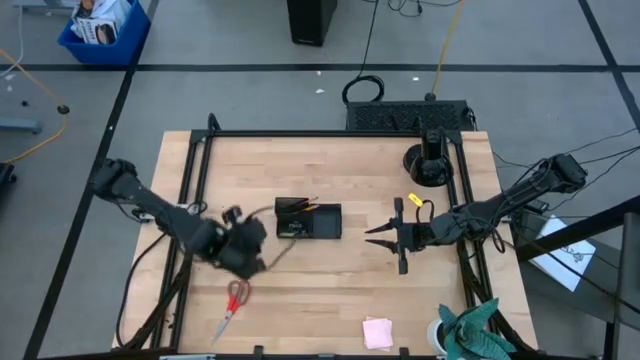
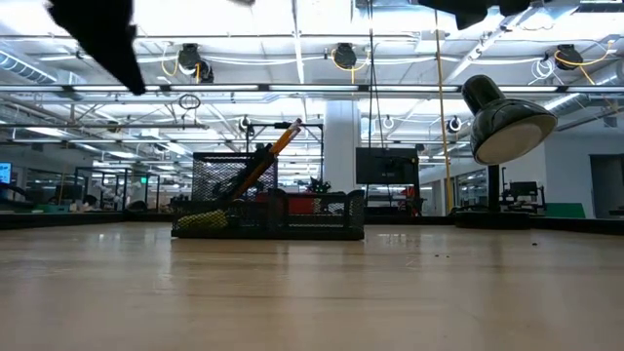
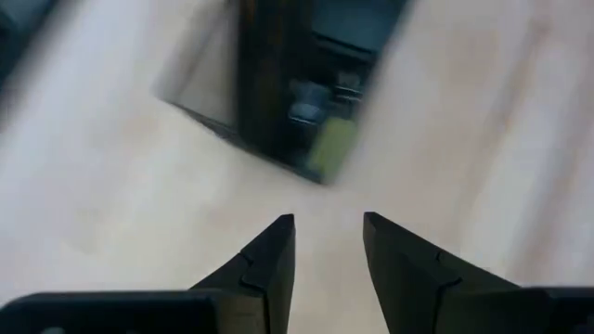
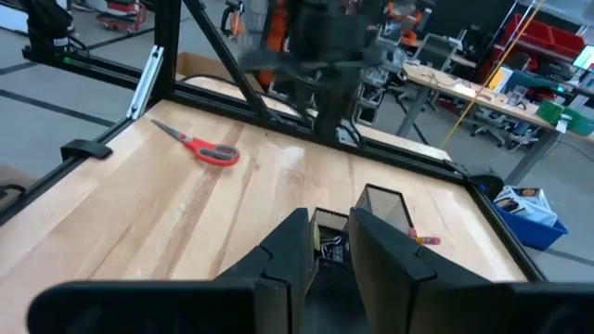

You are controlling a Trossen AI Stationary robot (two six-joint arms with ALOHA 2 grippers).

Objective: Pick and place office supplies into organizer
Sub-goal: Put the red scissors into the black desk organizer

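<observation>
My left gripper (image 3: 329, 243) hangs just beside the organizer (image 1: 309, 220), fingers parted with nothing between them, placed to go for another item. My right gripper (image 1: 392, 236) waits across the organizer, fingers slightly apart, empty. An orange pencil (image 2: 263, 160) leans in the tall compartment. The scissors (image 1: 232, 306) and pink sticky-note pad (image 1: 377, 332) lie on the table (image 1: 330, 300). I can read no writing.

From my overhead feed the organizer (image 1: 309, 221) sits mid-table with a pencil (image 1: 299, 206) leaning in its left compartment. The left gripper (image 1: 243, 246) is just left of it, scissors (image 1: 232, 303) lying nearer the front edge. The right gripper (image 1: 393, 235) is right of the organizer, and the sticky-note pad (image 1: 377, 332) sits front right.
</observation>
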